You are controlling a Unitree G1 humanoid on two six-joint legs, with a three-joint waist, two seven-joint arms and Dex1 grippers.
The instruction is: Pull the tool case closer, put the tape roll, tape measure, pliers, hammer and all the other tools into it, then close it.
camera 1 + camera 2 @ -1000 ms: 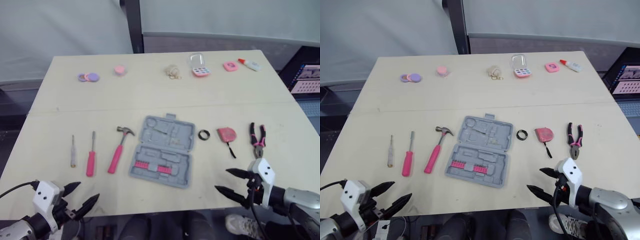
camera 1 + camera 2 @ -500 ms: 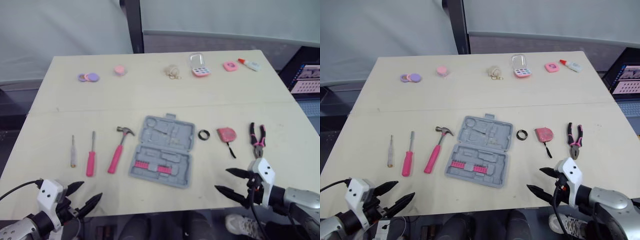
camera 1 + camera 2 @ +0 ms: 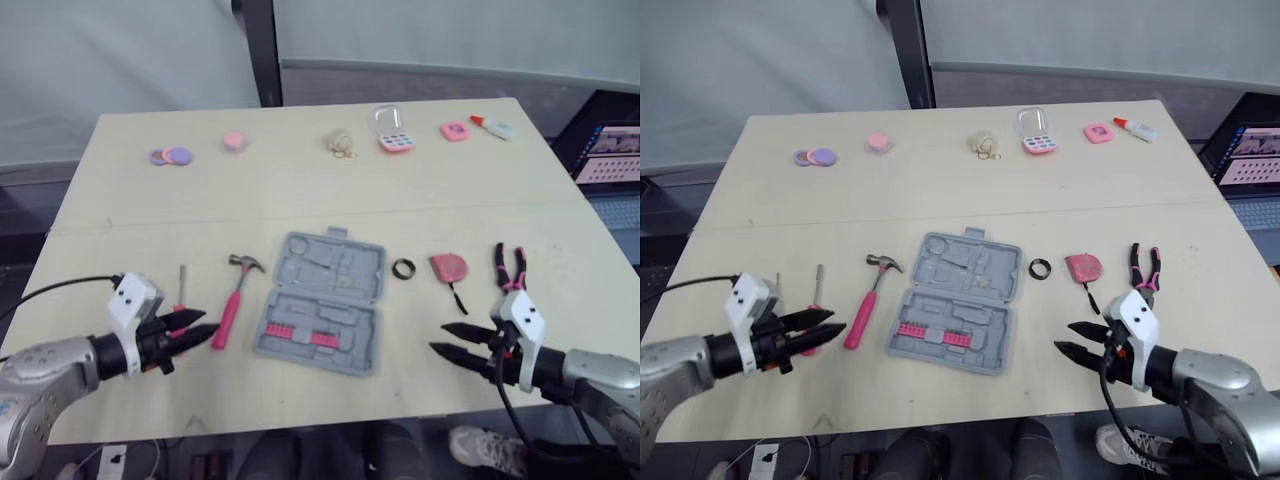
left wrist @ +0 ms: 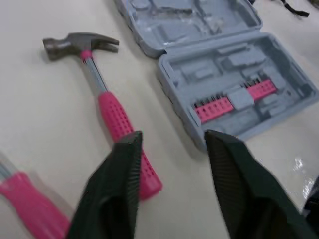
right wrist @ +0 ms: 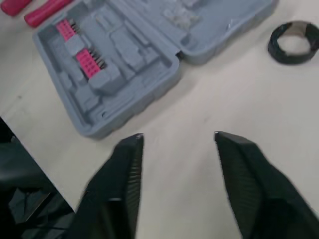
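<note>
The grey tool case [image 3: 322,303] lay open and flat near the middle of the pale table [image 3: 300,200], rows of pink bits showing in its nearer half; the pink-handled hammer [image 3: 234,296] lay just to its left, with a pink screwdriver [image 3: 181,278] beyond that; on its right sat the black tape roll [image 3: 404,268], then the pink tape measure [image 3: 449,267], then the pliers [image 3: 511,268]. The left gripper [image 3: 205,322] hung low by the end of the hammer's grip, fingers parted a little and holding nothing; the right gripper [image 3: 438,337] hovered off the case's near right corner, spread wider, also empty. Along the table's far edge stood a glue bottle [image 3: 492,126] and some small pink and purple items.
</note>
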